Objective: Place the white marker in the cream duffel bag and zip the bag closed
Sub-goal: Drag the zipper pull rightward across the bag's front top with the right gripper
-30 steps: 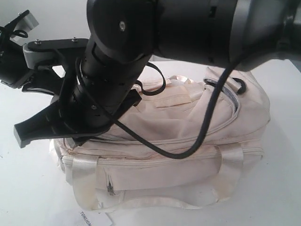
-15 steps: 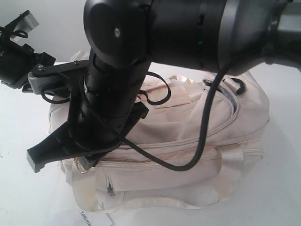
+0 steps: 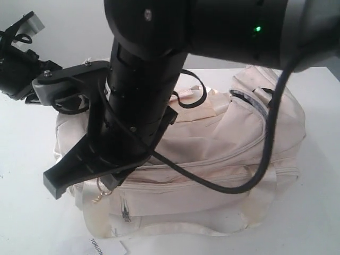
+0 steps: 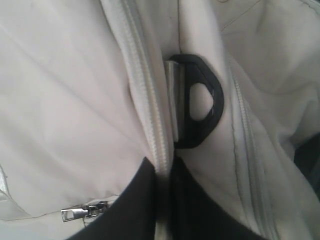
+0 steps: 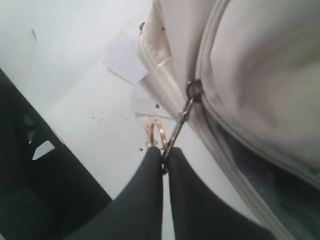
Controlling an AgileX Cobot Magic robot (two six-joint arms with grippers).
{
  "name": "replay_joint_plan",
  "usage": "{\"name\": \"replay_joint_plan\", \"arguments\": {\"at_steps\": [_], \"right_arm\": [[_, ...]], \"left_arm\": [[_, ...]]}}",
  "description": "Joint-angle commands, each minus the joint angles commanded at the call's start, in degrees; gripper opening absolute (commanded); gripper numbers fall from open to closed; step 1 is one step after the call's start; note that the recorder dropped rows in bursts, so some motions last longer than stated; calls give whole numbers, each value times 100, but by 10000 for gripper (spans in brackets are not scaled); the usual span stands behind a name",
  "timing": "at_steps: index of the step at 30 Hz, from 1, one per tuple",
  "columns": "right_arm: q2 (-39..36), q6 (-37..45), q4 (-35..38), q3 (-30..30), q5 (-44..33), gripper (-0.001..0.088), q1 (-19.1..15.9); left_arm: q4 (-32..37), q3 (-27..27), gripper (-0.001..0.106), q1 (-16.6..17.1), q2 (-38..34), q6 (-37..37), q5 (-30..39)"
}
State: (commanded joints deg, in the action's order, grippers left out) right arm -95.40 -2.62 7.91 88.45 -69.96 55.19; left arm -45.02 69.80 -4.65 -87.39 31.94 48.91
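You cannot see the white marker in any view. It is probably already inside the cream duffel bag [image 3: 228, 138], though that is a guess. Your right gripper [image 5: 162, 159] is pinched tight on the gold keyring [image 5: 156, 131] at lower centre of the right wrist view, and a link runs up from it to the zip slider [image 5: 194, 90]. Toward the lower right of that frame the teeth stand apart over dark lining, so the zip is not closed yet. Your left gripper [image 4: 161, 175], at the bottom of the left wrist view, is clamped on the bag's zip edge just below the black strap ring [image 4: 202, 107]. What remains, I judge, is drawing the slider along that gap.
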Motion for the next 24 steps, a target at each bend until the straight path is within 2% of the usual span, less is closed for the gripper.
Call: {"name": "replay_joint_plan", "arguments": {"at_steps": [5, 11, 15, 24], "right_arm": [[134, 31, -47, 0, 0, 0, -212], [157, 262, -67, 0, 0, 0, -337], [157, 262, -136, 0, 0, 0, -446], [157, 546, -153, 0, 0, 0, -856]], "left_arm": [[481, -3, 0, 0, 0, -40, -98], [583, -3, 0, 0, 0, -40, -162], [886, -3, 0, 0, 0, -51, -188], [927, -3, 0, 0, 0, -142, -300]]}}
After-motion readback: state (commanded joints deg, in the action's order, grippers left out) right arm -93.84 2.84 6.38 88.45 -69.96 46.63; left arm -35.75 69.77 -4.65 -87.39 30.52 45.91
